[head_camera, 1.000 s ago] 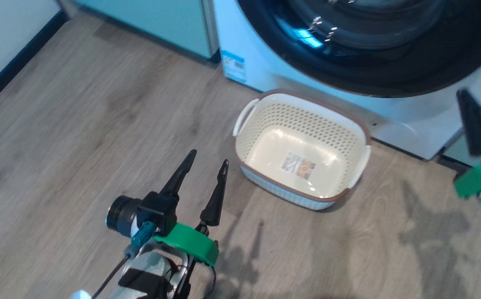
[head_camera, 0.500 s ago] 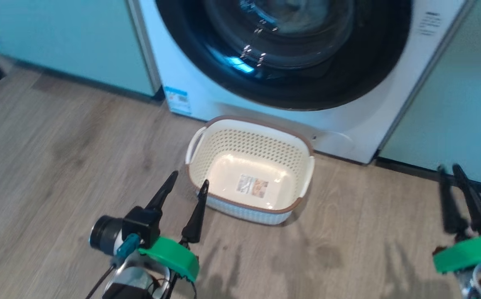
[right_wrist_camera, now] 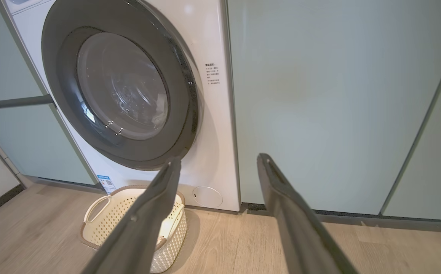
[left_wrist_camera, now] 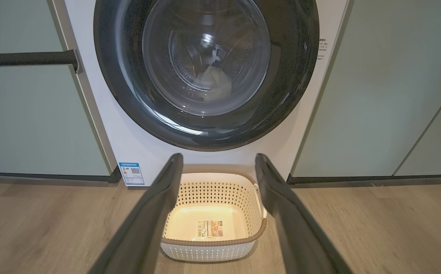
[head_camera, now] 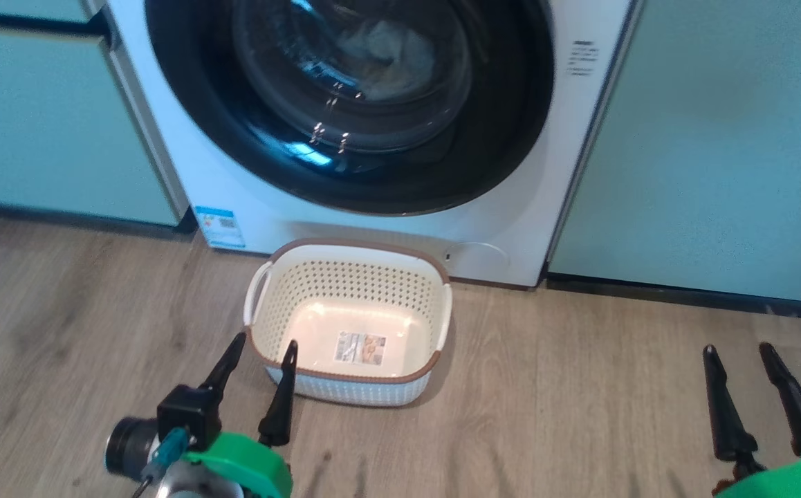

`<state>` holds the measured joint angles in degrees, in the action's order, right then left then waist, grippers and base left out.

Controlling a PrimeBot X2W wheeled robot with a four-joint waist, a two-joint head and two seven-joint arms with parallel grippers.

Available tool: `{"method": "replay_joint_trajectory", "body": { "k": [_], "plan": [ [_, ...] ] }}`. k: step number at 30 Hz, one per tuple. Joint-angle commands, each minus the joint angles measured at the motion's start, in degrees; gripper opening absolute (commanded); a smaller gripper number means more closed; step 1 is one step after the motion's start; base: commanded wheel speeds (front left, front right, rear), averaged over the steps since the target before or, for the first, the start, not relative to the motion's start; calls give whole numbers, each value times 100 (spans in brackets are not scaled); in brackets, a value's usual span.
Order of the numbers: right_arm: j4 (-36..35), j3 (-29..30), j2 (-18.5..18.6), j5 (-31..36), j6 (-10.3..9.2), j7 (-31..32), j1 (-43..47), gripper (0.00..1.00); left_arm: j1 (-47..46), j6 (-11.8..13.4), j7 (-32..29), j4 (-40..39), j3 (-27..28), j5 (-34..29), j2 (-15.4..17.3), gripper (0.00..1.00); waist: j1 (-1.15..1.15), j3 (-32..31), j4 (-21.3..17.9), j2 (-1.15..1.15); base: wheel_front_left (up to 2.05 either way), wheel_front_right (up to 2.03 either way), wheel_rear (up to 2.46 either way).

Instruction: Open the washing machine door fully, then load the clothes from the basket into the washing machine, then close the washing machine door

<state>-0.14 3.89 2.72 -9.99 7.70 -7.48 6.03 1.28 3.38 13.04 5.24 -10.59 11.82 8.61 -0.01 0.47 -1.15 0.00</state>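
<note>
The white washing machine stands ahead, and its washing machine door, a black ring around domed glass, lies shut against the front. Through the glass I make out pale clothes inside the drum, and they appear again in the left wrist view. On the floor before the machine sits the cream basket, with just a label sticker on its bottom. My left gripper is open at the basket's near left corner, above the floor. At the lower right my right gripper is open, holding nothing.
Pale green cabinets flank the machine on both sides; the left one carries a dark bar handle. Wood floor runs between the basket and my right gripper.
The head camera has swung, bringing the machine and basket toward the centre. My right gripper's fingers, pressed together a second ago, now stand spread apart. The left gripper stays open.
</note>
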Motion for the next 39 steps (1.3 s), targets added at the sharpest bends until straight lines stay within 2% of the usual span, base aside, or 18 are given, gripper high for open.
{"method": "replay_joint_trajectory", "body": {
  "k": [1,13,39],
  "plan": [
    [-283,-99,20,33,-21,6,-68,100,-103,68,-32,-250,281,34,117,100,1,-106,-165,0,0,0,0],
    [-654,6,17,-96,-21,98,461,100,202,209,-205,-530,323,83,201,100,1,-251,-378,0,0,0,0],
    [-616,-62,16,-166,-21,117,435,100,244,306,-324,-676,222,151,259,100,1,-251,-429,0,0,0,0]
  ]
}}
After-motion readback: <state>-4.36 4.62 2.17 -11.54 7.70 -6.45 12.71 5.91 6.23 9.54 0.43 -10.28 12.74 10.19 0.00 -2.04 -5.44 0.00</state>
